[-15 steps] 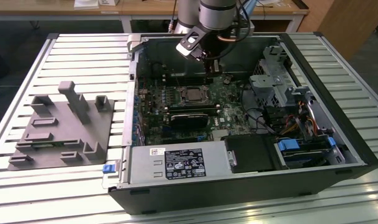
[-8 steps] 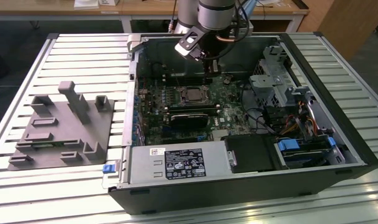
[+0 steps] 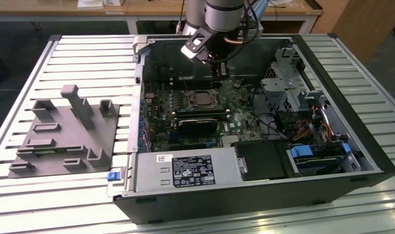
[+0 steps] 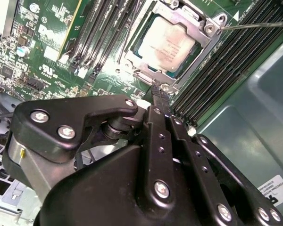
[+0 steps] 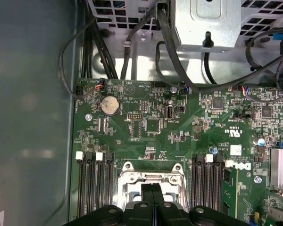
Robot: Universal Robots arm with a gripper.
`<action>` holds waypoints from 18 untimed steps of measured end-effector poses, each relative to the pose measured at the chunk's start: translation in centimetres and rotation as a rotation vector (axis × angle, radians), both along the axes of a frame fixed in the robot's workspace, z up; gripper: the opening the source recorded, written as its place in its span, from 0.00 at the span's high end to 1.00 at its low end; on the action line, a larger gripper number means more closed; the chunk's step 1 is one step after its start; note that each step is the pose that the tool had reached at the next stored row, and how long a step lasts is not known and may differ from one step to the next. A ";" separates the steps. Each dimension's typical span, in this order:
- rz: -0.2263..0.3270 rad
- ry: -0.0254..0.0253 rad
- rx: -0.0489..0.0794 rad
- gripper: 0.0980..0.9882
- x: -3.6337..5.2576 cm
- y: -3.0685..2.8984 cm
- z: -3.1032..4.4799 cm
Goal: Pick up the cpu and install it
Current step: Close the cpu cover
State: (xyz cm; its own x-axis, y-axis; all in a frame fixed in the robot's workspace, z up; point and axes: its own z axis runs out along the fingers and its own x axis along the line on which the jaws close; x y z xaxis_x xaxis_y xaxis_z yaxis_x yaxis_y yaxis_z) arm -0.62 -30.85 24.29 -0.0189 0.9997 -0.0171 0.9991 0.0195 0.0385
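Cpu [image 4: 166,44] seated in motherboard socket [image 4: 208,26], tool [image 4: 156,92] clenched empty, fingertips just above socket edge

The cpu [image 4: 166,44] has a silver-grey top with a pale rim, set against a green motherboard [image 5: 151,127] speckled with small components. The pincer [image 4: 161,101] is black with silver screws. The fixture plate [image 3: 61,134] is plain grey; the table [image 3: 86,53] is pale, ribbed metal.
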 end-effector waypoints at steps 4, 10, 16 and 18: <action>0.000 -0.0004 0.000 0.99 -0.37 0.00 -0.03; 0.000 -0.0010 0.000 0.99 -0.80 0.00 -0.40; 0.000 -0.0006 0.000 0.99 -1.34 -0.03 -1.39; 0.000 -0.0006 0.000 0.99 -1.74 -0.02 -1.58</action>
State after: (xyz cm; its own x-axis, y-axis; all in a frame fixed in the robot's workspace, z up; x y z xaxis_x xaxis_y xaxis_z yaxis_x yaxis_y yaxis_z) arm -2.36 -30.88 22.71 -0.0188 0.9997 -0.0170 0.9990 0.0194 0.0390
